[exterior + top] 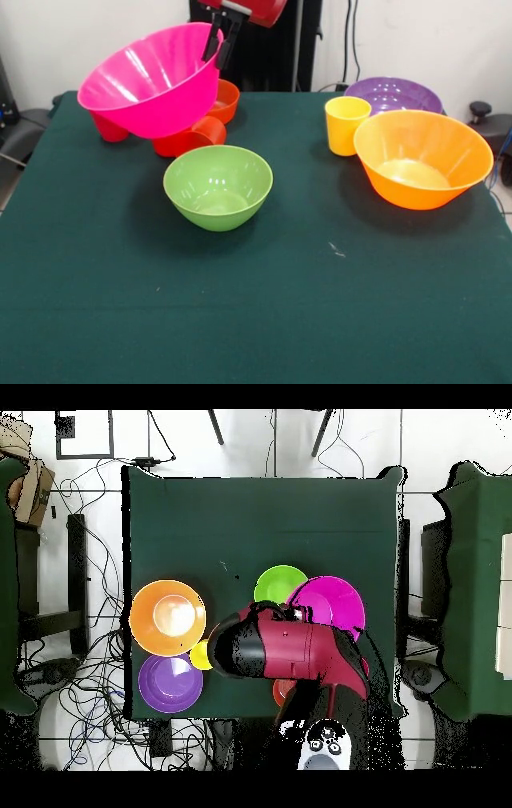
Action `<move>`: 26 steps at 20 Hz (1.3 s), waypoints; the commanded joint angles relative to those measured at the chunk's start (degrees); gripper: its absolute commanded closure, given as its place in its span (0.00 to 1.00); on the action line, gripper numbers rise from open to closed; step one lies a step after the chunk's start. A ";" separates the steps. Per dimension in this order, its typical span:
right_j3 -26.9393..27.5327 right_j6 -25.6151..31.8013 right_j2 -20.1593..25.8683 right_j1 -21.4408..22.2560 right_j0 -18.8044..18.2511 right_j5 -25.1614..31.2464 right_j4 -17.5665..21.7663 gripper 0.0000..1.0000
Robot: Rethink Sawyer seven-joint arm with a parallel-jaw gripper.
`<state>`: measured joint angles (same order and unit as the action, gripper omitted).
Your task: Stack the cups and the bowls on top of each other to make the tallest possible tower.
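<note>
**Q:** Status on the tower?

**A:** I read it as barely begun; nothing is stacked yet that I can confirm. The gripper [218, 46] is pinched on the far rim of the pink bowl [148, 80], one finger inside the wall, one outside. The bowl hangs tilted, mouth tipped toward the left, at about 10 o'clock on the green table [256, 320] in the front view. From here I can't tell whether its base clears the pieces below or rests on them.

**Q:** What's below it?

**A:** A crimson cup [108, 128] at its left edge, a red cup [188, 138] lying on its side, and the small orange-red bowl [222, 100] behind. The green bowl [218, 186] sits alone near centre, upright, just toward 5 o'clock of the pink one.

**Q:** Right side?

**A:** Orange-yellow bowl [422, 158] at 3 o'clock, purple bowl [394, 94] behind it, yellow cup [346, 125] just beside both. All upright.

**Q:** Contents?

**A:** Every bowl I can see into is empty. The lime and orange cups I can't find.

**Q:** Left to do?

**A:** Essentially everything, I'd say.
</note>
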<state>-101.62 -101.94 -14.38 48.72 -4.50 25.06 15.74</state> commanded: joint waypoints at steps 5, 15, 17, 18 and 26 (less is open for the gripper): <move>3.88 -9.94 2.75 -3.84 1.81 -1.89 -2.25 1.00; 4.22 -9.52 2.54 -4.88 2.27 -2.79 -3.50 1.00; 4.85 -9.38 2.59 -5.42 2.20 -2.92 -3.65 1.00; 4.88 -9.40 2.65 -5.73 2.15 -3.35 -3.65 1.00; 4.64 -10.29 2.60 -6.87 2.75 -4.99 -4.13 1.00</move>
<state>-100.38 -101.94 -14.71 42.98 -2.90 24.46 13.38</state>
